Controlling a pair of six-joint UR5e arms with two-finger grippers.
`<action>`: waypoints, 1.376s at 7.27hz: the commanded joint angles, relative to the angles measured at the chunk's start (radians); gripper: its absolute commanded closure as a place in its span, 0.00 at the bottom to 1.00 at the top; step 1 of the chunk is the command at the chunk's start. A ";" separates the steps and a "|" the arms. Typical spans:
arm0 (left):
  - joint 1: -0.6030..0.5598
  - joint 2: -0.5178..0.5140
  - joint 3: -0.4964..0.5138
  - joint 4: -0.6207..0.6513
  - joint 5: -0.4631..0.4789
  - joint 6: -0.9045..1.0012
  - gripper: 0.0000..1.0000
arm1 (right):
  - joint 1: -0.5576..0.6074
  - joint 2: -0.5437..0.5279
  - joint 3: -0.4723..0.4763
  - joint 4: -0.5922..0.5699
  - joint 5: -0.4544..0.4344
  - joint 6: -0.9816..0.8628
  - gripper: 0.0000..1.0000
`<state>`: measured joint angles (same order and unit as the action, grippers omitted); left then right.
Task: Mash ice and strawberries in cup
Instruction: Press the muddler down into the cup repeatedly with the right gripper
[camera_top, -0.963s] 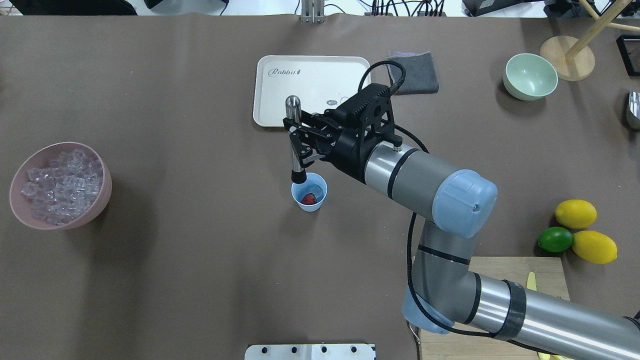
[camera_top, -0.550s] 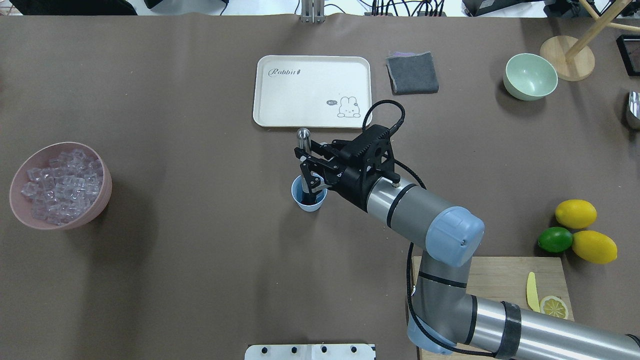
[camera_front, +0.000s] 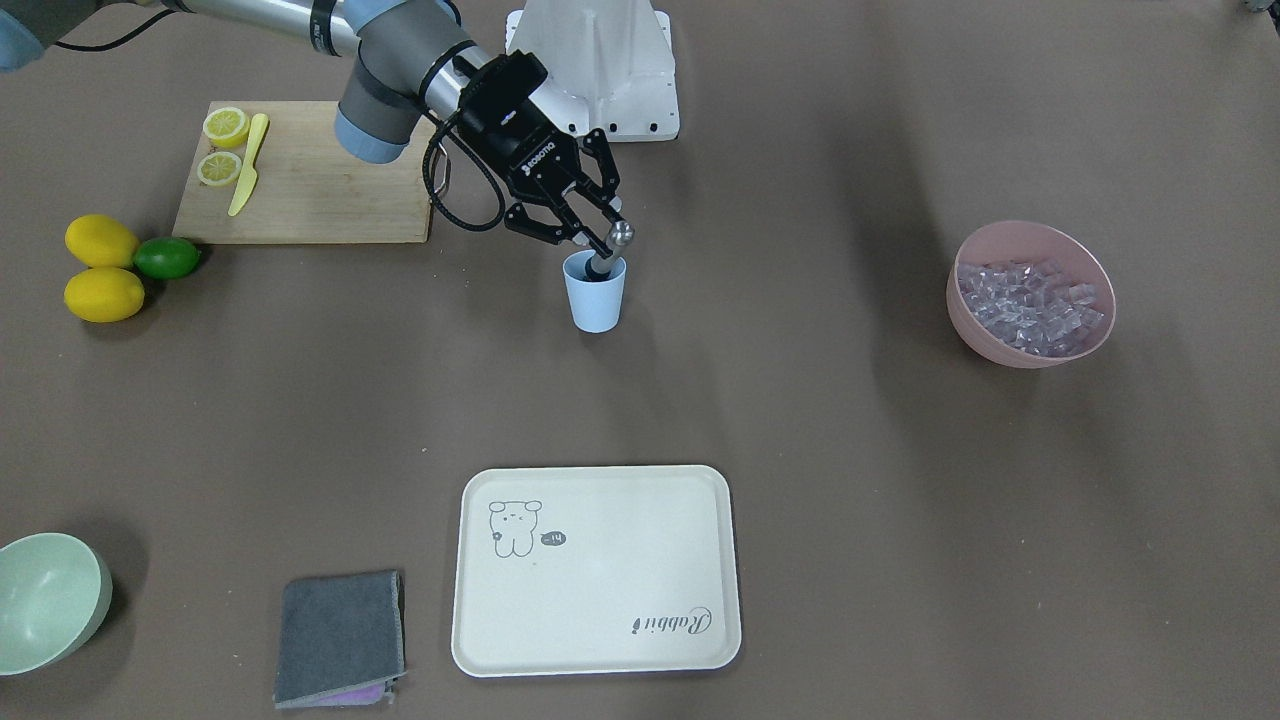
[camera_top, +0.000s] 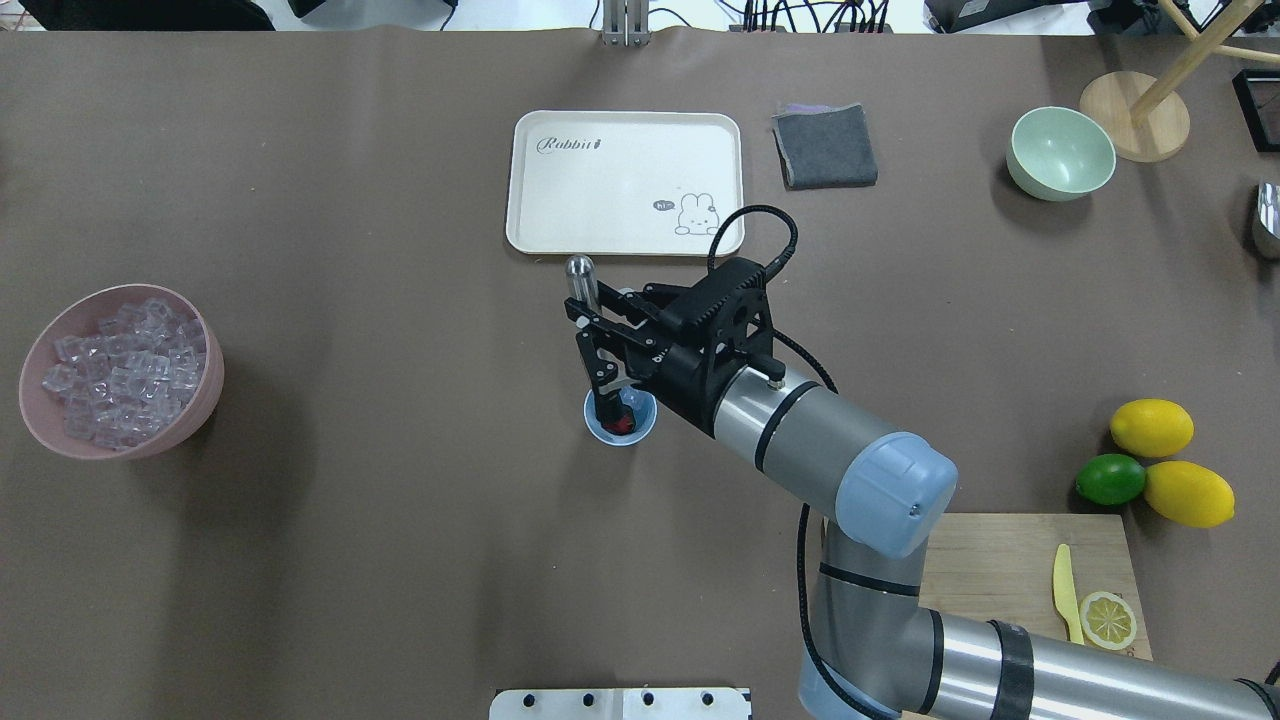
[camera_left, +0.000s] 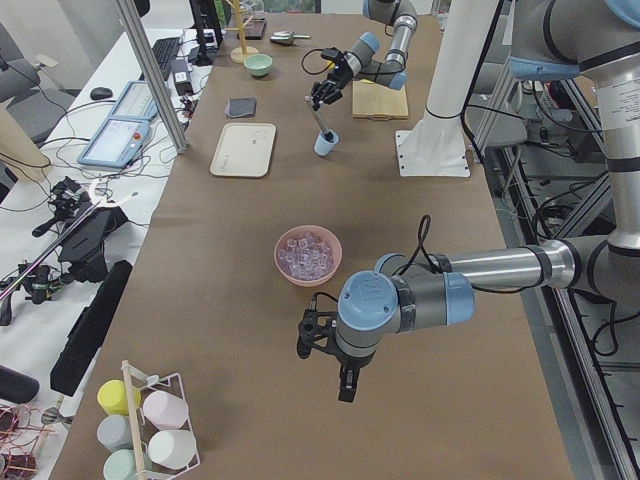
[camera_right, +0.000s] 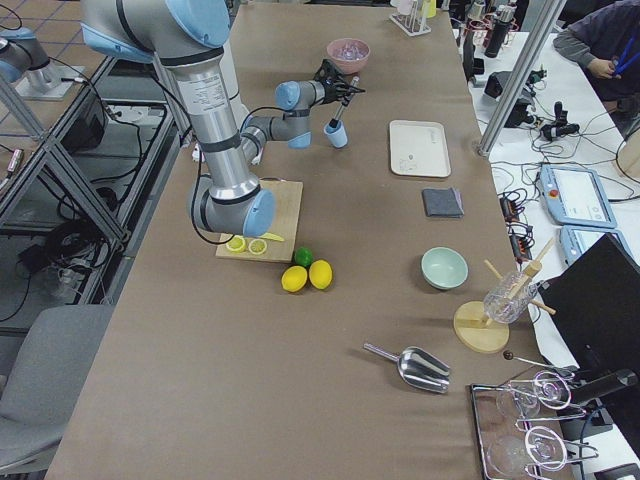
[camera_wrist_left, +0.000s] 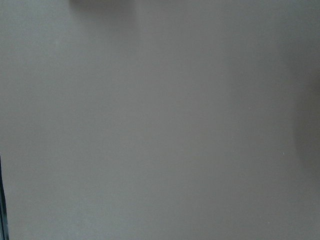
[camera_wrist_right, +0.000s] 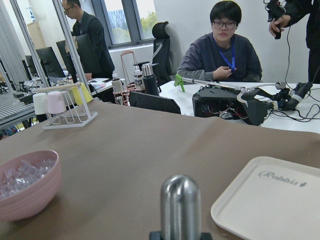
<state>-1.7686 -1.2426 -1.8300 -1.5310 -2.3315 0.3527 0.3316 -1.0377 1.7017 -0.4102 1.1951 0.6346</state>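
Note:
The light-blue cup (camera_top: 640, 425) (camera_front: 596, 297) stands mid-table. A red strawberry (camera_top: 623, 423) shows inside it. My right gripper (camera_top: 596, 340) (camera_front: 597, 238) is shut on a metal muddler (camera_top: 581, 285) (camera_front: 612, 246). The muddler leans, its lower end down in the cup beside the strawberry. Its rounded top fills the bottom of the right wrist view (camera_wrist_right: 180, 205). The ice (camera_top: 122, 367) (camera_front: 1030, 295) lies heaped in the pink bowl (camera_top: 205, 395); I see none in the cup. My left gripper (camera_left: 308, 338) shows only in the exterior left view, high over bare table, and it is open.
A cream tray (camera_top: 627, 180) and a grey cloth (camera_top: 825, 145) lie beyond the cup. A pale green bowl (camera_top: 1060, 153) sits far right. Two lemons (camera_top: 1152, 427) and a lime (camera_top: 1110, 479) lie by a cutting board (camera_top: 1000, 560) with a yellow knife (camera_top: 1066, 590).
The muddler went from above the cup's far rim down into the cup. Since then its top has tilted left, and the strawberry shows again.

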 joint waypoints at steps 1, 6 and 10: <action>0.000 0.000 -0.002 0.000 0.000 0.000 0.02 | 0.014 0.053 0.116 -0.137 0.008 0.010 1.00; 0.000 0.003 0.003 -0.001 -0.002 0.005 0.02 | 0.032 0.011 0.028 0.046 0.008 0.002 1.00; 0.003 0.002 0.002 -0.003 -0.003 0.005 0.02 | 0.064 0.004 -0.149 0.244 0.017 0.000 1.00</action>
<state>-1.7666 -1.2404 -1.8284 -1.5335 -2.3336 0.3574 0.3927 -1.0295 1.6079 -0.2317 1.2087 0.6353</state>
